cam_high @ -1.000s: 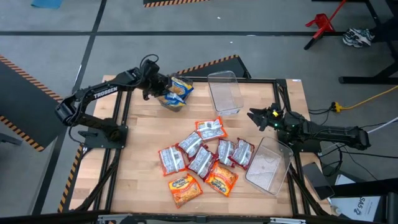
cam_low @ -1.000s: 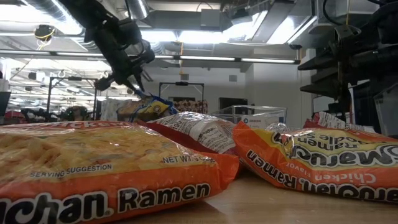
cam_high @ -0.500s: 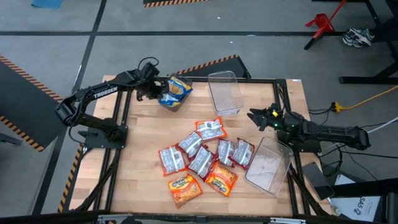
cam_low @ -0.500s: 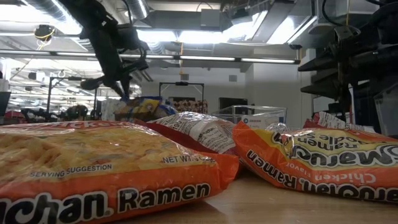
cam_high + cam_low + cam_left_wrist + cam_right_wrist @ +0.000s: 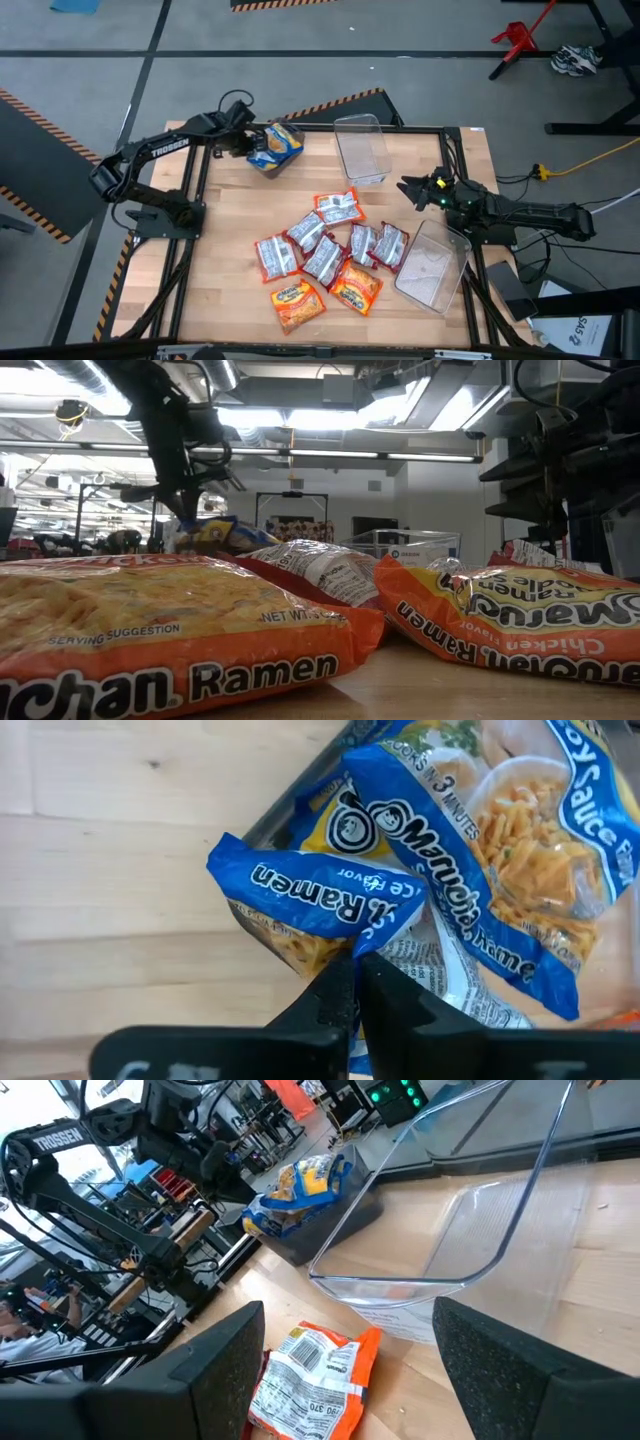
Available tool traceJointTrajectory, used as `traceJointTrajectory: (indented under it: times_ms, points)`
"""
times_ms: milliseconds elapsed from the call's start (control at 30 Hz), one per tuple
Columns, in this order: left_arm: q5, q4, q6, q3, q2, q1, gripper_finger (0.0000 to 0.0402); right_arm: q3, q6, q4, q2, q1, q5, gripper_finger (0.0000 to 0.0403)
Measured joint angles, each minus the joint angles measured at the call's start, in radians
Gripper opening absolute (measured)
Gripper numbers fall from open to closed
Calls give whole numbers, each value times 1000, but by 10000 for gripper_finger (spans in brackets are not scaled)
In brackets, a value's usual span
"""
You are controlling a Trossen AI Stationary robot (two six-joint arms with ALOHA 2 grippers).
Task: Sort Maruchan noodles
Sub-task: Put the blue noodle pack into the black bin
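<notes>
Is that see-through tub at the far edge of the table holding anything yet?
Empty, it seems: from above, the clear bin shows only bare wood through it, with no packet inside.

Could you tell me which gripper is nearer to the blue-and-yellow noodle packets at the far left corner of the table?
The left gripper is nearer: it is right at the blue-and-yellow packets, fingers shut. The right gripper waits across the table by the right edge.

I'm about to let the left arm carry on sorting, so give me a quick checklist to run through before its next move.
1. Left claw shut: ok.
2. Blue packets pinched by that claw: ok, by their edge.
3. Blue packets at the table's far left edge, apart from the pile: ok.
4. Far bin upright, empty: ok.
5. Right claw open, clear of the pile: ok.
6. Near bin upright: ok.
</notes>
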Motion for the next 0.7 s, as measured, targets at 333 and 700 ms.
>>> traceJointTrajectory:
  times_ms: [333,700]
  points:
    - [-33,3,0,0,-30,42,65,0,1,0,0,0,-2,278]
    - [-116,3,130,0,-26,61,75,0,0,0,0,0,-1,278]
